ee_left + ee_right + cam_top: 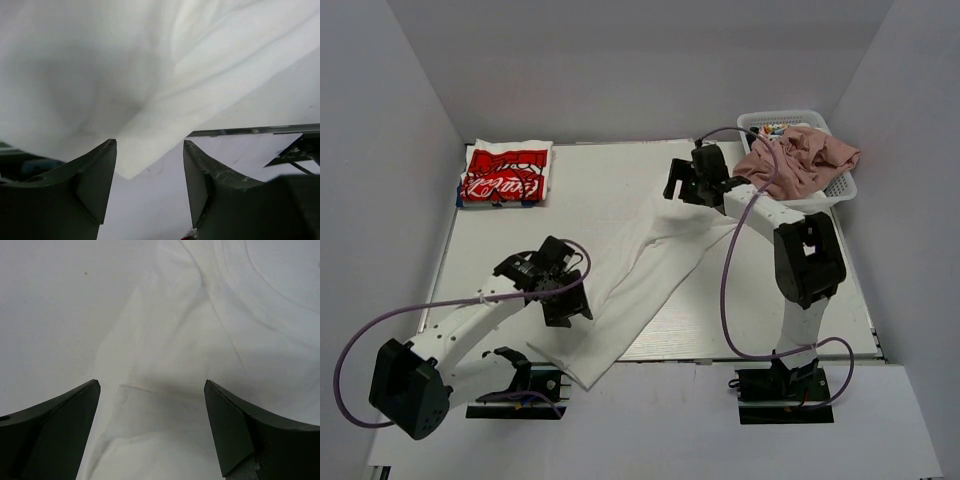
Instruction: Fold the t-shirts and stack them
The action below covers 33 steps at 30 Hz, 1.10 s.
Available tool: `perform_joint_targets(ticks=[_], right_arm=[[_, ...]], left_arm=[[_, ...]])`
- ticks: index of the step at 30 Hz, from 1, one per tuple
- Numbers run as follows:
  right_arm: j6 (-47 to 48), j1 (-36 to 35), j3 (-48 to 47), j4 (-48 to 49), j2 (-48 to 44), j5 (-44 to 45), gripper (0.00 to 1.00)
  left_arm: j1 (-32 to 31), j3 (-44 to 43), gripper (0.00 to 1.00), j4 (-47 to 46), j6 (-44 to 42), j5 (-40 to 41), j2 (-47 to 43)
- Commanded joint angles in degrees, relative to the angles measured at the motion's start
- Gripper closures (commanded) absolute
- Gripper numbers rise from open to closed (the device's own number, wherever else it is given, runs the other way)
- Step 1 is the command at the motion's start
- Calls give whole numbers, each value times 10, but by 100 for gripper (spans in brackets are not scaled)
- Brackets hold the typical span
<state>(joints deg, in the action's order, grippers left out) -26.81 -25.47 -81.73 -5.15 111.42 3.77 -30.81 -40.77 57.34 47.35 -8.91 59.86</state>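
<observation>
A large plain white t-shirt (pixel 640 270) lies stretched in a long diagonal band across the table, its lower end hanging over the front edge. My left gripper (pixel 575 305) hovers open at that band's left side. In the left wrist view the white cloth (pixel 150 75) fills the top and one corner of it points down between the spread fingers of the gripper (pixel 148 142), ungripped. My right gripper (pixel 675 187) stands open over the band's upper end, wrinkled cloth (pixel 200 340) lying below its wide jaws (pixel 151 385). A folded white t-shirt with red print (pixel 505 175) sits far left. A dusty-pink t-shirt (pixel 798 160) is heaped in the basket.
The white lattice basket (pixel 842 190) stands at the table's far right corner, right behind the right arm. The table's front edge (pixel 250 131) runs just beyond the left fingers. Bare table (pixel 510 240) lies between the folded shirt and the left arm.
</observation>
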Motion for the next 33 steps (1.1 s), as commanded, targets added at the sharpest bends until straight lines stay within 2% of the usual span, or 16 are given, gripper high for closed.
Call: perform_joint_targets(ticks=[1, 7, 9, 11, 12, 17, 20, 21, 23, 26, 27, 30, 33], right_arm=[[-24, -1, -1, -163, -26, 32, 10], [-60, -3, 54, -203, -38, 34, 10], [-55, 1, 20, -223, 6, 40, 10], [-53, 0, -1, -226, 17, 41, 10], [-48, 1, -14, -241, 52, 39, 10], [-33, 3, -161, -271, 164, 46, 10], [-20, 13, -271, -301, 251, 37, 10], [-22, 16, -319, -310, 268, 30, 10], [-13, 25, -385, -312, 332, 10, 10], [-7, 42, -494, -276, 390, -17, 10], [-11, 44, -493, -264, 392, -24, 10], [-14, 51, -466, -135, 377, -50, 10], [-5, 56, -508, -125, 376, -97, 10]], left_arm=[[-21, -32, 34, -23, -27, 34, 57], [-96, -13, 38, -97, -53, 12, 154], [-140, -39, 41, -97, -53, 59, 234], [-157, -47, 41, -97, -61, 59, 254], [-164, -53, 43, -114, -61, 59, 291], [-202, -81, 46, -145, -72, 35, 388], [-202, -140, 46, -145, -72, 17, 423], [-202, -184, 46, -151, -72, 6, 442], [-208, -223, 46, -137, -55, 24, 455], [-208, -296, 43, -107, -11, 83, 488], [-208, -325, 43, -107, 4, 83, 495], [-213, -339, 40, -148, 28, 61, 506], [-221, -339, 37, -145, 34, 81, 482]])
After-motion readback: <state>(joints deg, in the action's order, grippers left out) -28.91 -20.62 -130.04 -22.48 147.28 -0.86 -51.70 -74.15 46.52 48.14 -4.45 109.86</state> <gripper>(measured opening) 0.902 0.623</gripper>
